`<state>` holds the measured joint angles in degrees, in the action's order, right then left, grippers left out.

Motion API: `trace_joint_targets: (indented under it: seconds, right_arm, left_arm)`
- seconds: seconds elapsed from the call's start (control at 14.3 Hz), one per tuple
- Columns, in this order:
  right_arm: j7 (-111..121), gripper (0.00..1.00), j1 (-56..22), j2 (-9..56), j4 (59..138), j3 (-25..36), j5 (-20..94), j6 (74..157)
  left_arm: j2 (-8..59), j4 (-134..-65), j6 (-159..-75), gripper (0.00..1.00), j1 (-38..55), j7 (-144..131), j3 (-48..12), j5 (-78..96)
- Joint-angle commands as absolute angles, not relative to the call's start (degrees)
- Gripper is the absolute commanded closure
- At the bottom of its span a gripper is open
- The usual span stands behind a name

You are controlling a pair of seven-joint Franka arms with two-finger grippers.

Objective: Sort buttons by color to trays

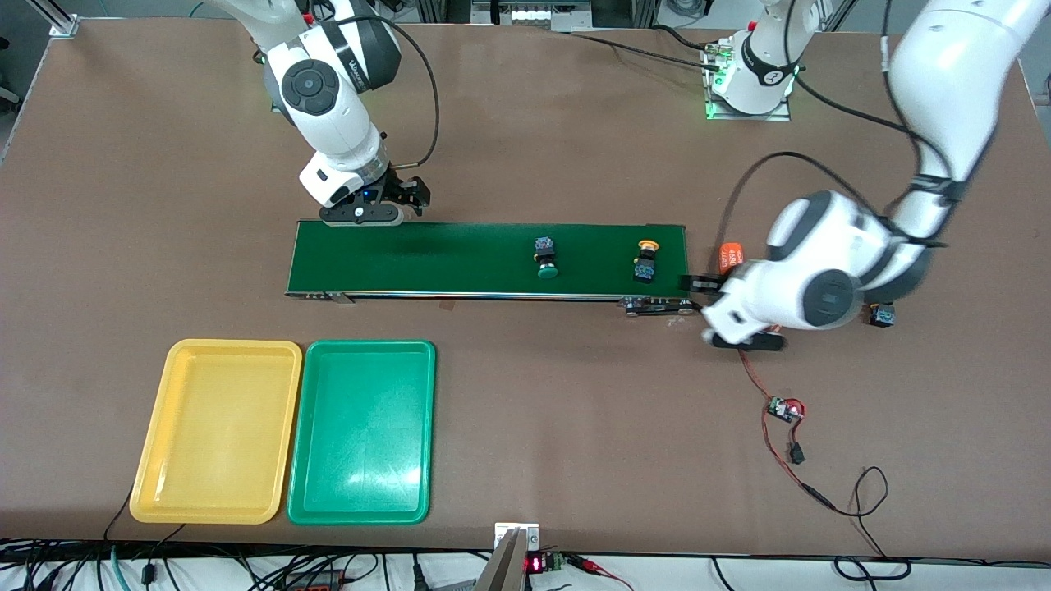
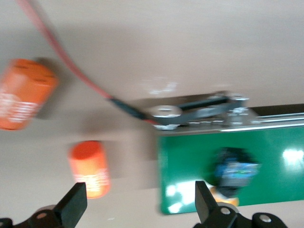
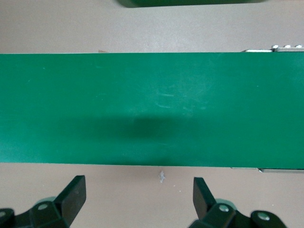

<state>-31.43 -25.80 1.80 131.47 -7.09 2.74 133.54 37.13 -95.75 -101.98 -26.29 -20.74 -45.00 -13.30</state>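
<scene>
A green-capped button [image 1: 546,258] lies on its side near the middle of the dark-green conveyor belt [image 1: 427,258]. A yellow-capped button [image 1: 646,258] [image 2: 232,172] lies on the belt close to its end toward the left arm. A third button [image 1: 883,314] rests on the table beside the left arm, its cap hidden. The yellow tray [image 1: 218,431] and green tray [image 1: 361,431] sit side by side, both bare, nearer the front camera. My left gripper [image 1: 704,284] [image 2: 140,204] hangs open over the table just off that belt end, holding nothing. My right gripper [image 1: 413,195] [image 3: 139,194] waits open by the belt's other end.
Two orange cylinders [image 2: 89,168] [image 2: 23,92] lie on the table off the belt's end, one of them beside my left fingers. A small circuit board [image 1: 784,409] with red and black wires trails toward the front edge.
</scene>
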Motion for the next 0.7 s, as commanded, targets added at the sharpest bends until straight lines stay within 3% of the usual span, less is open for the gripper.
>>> trace_joint_targets:
  seconds: [0.0, 0.14, 0.63]
  right_arm:
    - [-32.35, 0.00, -26.28, 2.11, 130.87, -6.77, 2.37, 133.42]
    - [-32.26, 0.00, -26.28, 2.11, 130.87, -6.77, 2.37, 133.42]
    - [-32.17, 0.00, -26.28, 2.20, 130.87, -6.77, 2.37, 133.42]
  left_arm:
    - [36.30, -98.08, -100.90, 0.00, -30.75, -17.84, -45.35, -14.15]
    - [34.73, -102.37, -102.56, 0.00, -32.77, -17.75, -45.35, -14.24]
    - [29.62, -120.05, -121.89, 0.00, -38.23, -16.69, -45.70, -14.50]
